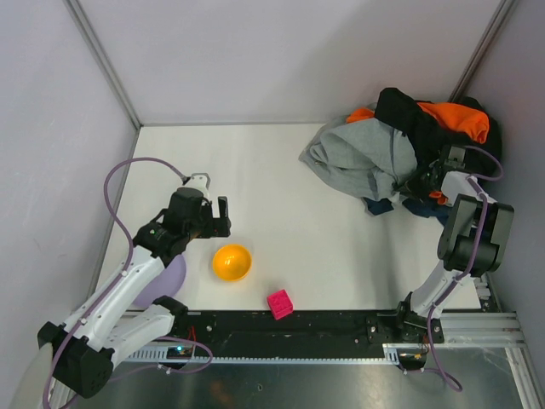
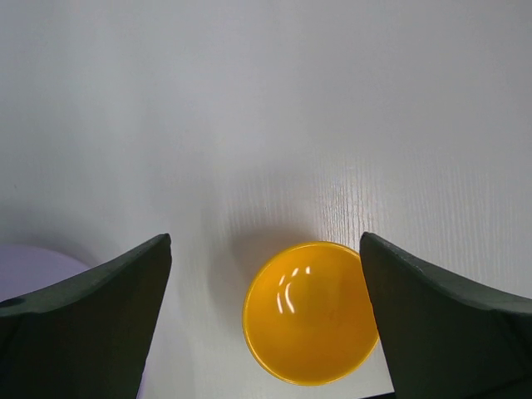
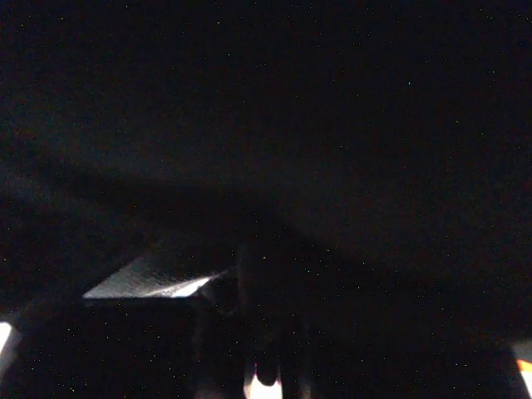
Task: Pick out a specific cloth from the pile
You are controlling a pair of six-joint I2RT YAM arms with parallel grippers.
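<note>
The pile (image 1: 366, 153) of light grey, orange and black garments lies at the back right of the table. The dark navy cloth (image 1: 380, 205) shows only as small parts sticking out under the pile's near edge. My right gripper (image 1: 428, 183) is pushed into the pile's near right side, its fingers hidden by fabric. The right wrist view is almost black, filled by dark cloth. My left gripper (image 1: 223, 219) is open and empty, hovering over the table at the left, just beyond the orange bowl; its jaws stand wide apart in the left wrist view (image 2: 264, 241).
An orange bowl (image 1: 232, 262) sits near the left gripper and shows between its fingers (image 2: 309, 312). A pink cube (image 1: 280, 303) lies by the front rail. A lilac round object (image 1: 166, 277) sits under the left arm. Grey walls enclose the table.
</note>
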